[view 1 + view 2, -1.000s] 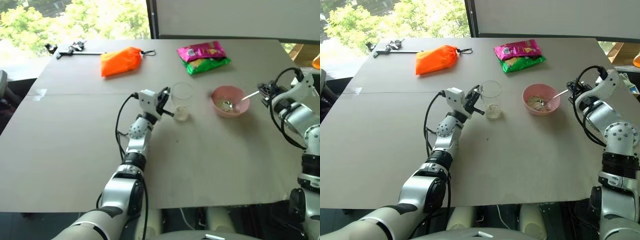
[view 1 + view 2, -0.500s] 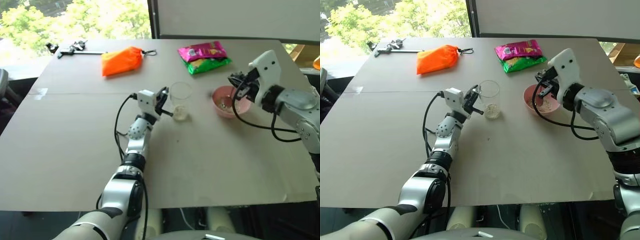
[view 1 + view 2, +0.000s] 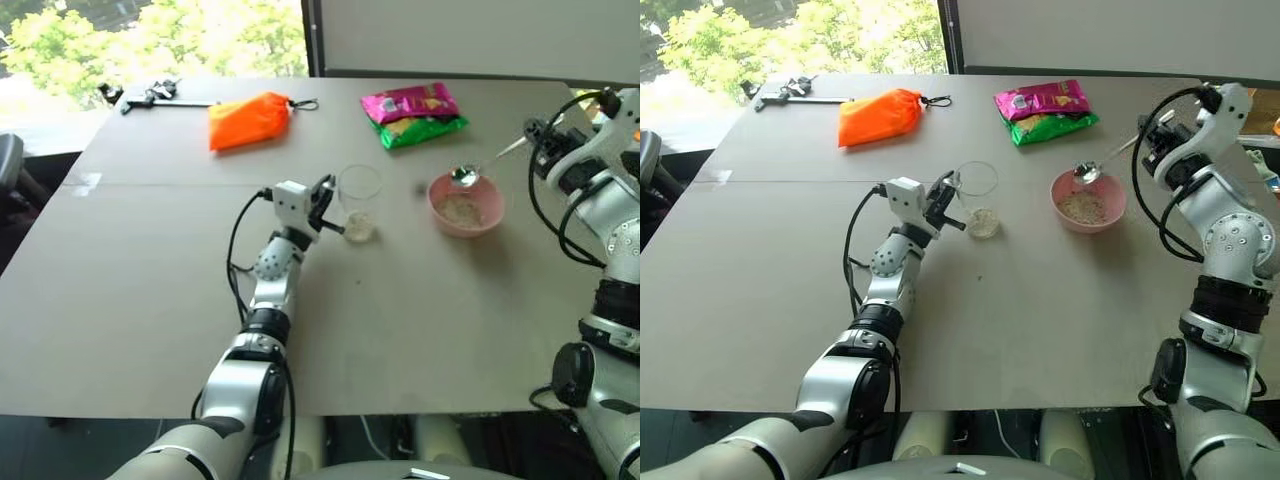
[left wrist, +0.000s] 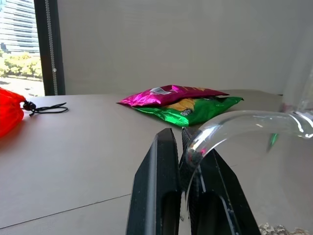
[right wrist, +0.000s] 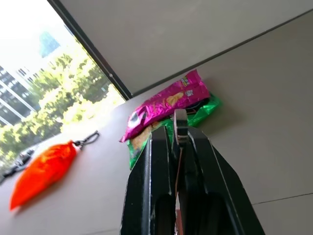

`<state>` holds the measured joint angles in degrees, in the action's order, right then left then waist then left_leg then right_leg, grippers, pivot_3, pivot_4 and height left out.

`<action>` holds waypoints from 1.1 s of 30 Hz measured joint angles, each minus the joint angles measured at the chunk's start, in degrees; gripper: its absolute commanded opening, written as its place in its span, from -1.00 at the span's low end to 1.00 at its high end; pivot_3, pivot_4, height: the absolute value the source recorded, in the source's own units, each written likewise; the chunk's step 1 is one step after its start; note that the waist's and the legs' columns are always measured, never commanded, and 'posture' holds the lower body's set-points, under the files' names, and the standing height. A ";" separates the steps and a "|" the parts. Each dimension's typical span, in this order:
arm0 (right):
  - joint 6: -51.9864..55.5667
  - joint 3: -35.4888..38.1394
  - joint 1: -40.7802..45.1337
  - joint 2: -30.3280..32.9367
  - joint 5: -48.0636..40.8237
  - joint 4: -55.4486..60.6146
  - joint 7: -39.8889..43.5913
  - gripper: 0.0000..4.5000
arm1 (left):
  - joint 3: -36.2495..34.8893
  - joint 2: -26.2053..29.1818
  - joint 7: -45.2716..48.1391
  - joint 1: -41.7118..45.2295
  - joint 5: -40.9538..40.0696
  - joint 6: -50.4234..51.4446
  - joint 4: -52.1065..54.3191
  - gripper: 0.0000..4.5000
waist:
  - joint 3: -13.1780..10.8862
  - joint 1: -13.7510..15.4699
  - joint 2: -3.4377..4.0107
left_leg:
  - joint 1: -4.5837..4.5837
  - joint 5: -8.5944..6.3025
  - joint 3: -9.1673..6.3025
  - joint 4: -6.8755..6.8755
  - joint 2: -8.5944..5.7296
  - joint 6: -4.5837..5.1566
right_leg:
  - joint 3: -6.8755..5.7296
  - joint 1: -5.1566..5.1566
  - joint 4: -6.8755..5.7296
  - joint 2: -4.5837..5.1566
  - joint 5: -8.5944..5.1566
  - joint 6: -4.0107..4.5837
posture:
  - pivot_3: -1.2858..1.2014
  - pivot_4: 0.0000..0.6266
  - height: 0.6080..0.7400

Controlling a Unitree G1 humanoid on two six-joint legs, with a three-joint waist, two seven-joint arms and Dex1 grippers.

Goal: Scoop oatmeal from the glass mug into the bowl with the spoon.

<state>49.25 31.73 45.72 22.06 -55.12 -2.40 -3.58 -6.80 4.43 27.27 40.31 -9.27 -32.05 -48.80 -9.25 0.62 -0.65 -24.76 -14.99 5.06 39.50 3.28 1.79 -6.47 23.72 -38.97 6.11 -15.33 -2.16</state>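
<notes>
Spoon [image 3: 1092,170] lifted above pink bowl [image 3: 1089,207] | right gripper [image 3: 1153,141] clamps handle | left gripper [image 3: 950,203] pinches glass mug [image 3: 979,197] handle

Mug [image 3: 360,200]: we are seeing it standing near the middle of the table [image 3: 150,300], with the bowl [image 3: 465,206] sitting to its right, apart from it.
Oatmeal [image 3: 461,210]: it is lying in the bowl; a little is also sitting at the bottom of the mug.
Spoon [image 3: 470,175]: it is hanging over the bowl's far rim, its handle running up to the right.
Left gripper [image 3: 328,205]: it is sitting just left of the mug, at the handle.
Right gripper [image 3: 540,150]: it is hanging right of the bowl, above the table.
Packets [image 3: 412,112]: they are lying behind the bowl.
Pouch [image 3: 248,120]: it is lying behind the mug, to the left.
Tool [image 3: 150,97]: it is lying at the far left corner.
</notes>
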 measured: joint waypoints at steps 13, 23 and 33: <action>7.03 -10.83 3.97 -6.30 -16.32 8.97 -3.65 -1.00 | 0.12 0.16 -0.01 -0.13 0.02 0.11 0.31 -0.97 | 0.01 -0.01 0.01 | -0.02 -0.01 -0.02 -0.01 0.00 0.01 | 0.02 0.00 0.00 0.00 0.00 0.00 | 0.03 -0.52 0.33; 6.62 -20.02 1.33 -3.35 -9.04 12.00 3.34 -0.67 | 0.26 0.63 0.03 -1.03 0.07 0.59 1.86 -1.00 | 0.01 -0.07 0.01 | -0.01 -0.01 -0.03 -0.01 0.00 0.01 | 0.01 0.01 0.00 -0.01 0.00 0.00 | 0.03 -0.52 0.33; 4.15 -19.93 1.12 -6.43 -6.34 11.88 3.26 0.96 | 0.23 0.59 -0.27 -1.22 0.04 0.85 2.16 -1.00 | 0.01 -0.05 0.01 | -0.02 -0.01 -0.02 -0.01 0.00 0.01 | 0.00 0.01 0.00 -0.01 0.00 0.00 | 0.03 -0.52 0.33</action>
<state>53.40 11.79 46.84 15.63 -61.46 9.48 -0.32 -6.56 5.02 27.00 39.08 -9.23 -31.20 -46.63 -9.24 0.57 -0.63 -24.78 -14.99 5.04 39.49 3.28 1.80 -6.46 23.72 -38.97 6.10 -15.33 -2.16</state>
